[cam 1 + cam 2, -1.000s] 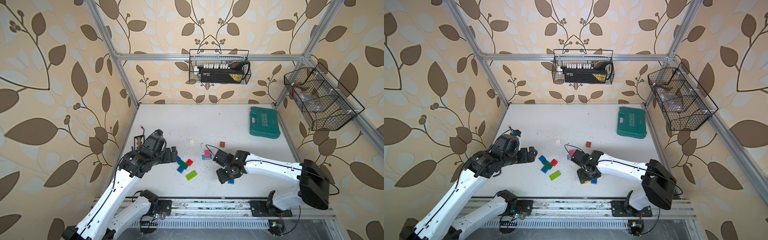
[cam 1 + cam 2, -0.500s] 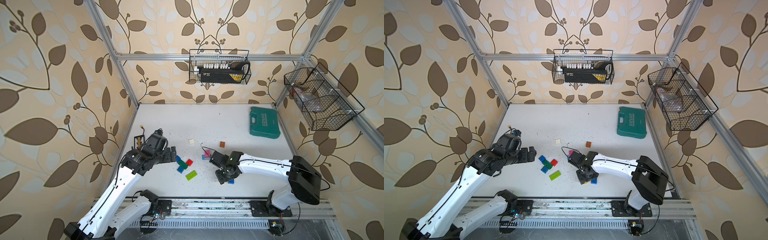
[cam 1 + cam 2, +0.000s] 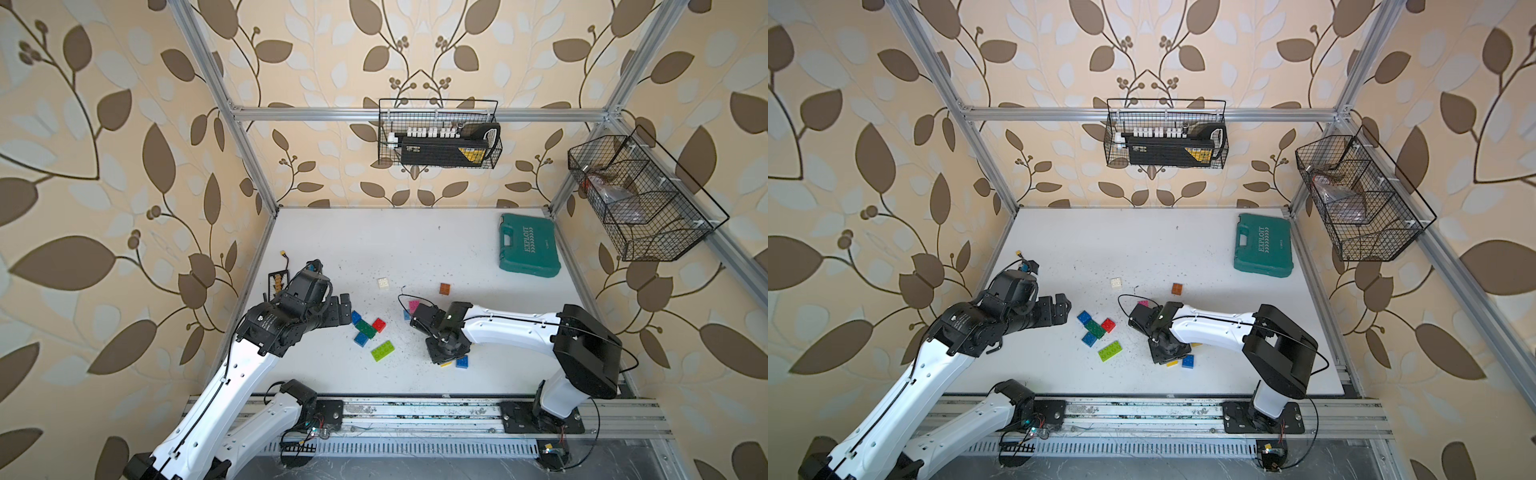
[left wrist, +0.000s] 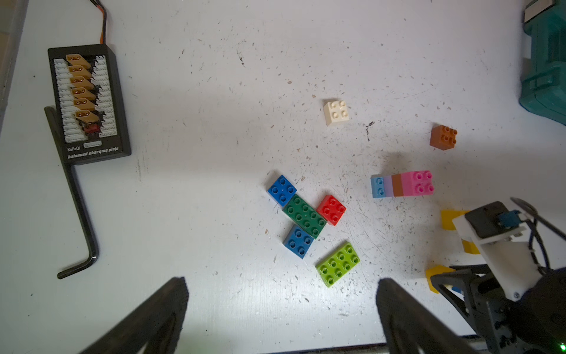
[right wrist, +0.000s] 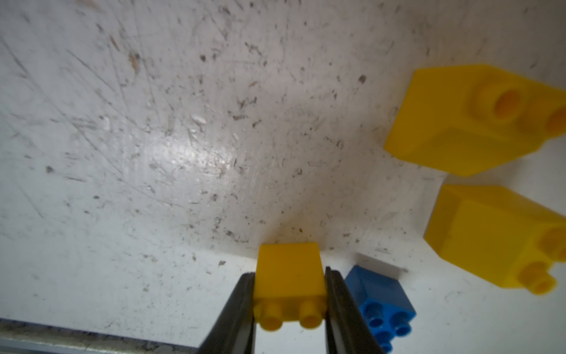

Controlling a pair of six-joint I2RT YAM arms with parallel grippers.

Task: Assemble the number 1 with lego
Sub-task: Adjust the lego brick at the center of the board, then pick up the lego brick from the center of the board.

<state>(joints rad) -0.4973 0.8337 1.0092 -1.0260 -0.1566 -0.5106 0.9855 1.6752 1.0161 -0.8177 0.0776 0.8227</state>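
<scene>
The right gripper (image 5: 290, 274) clamps a yellow brick (image 5: 288, 263) between its jaws, with a blue brick (image 5: 379, 294) just beside it and two more yellow bricks (image 5: 477, 122) farther out. The left gripper (image 4: 281, 306) has its jaws wide apart and empty. Ahead of it lie the lime brick (image 4: 338, 263), then the green brick (image 4: 303, 216), with the pink stack (image 4: 404, 184) beyond.
</scene>
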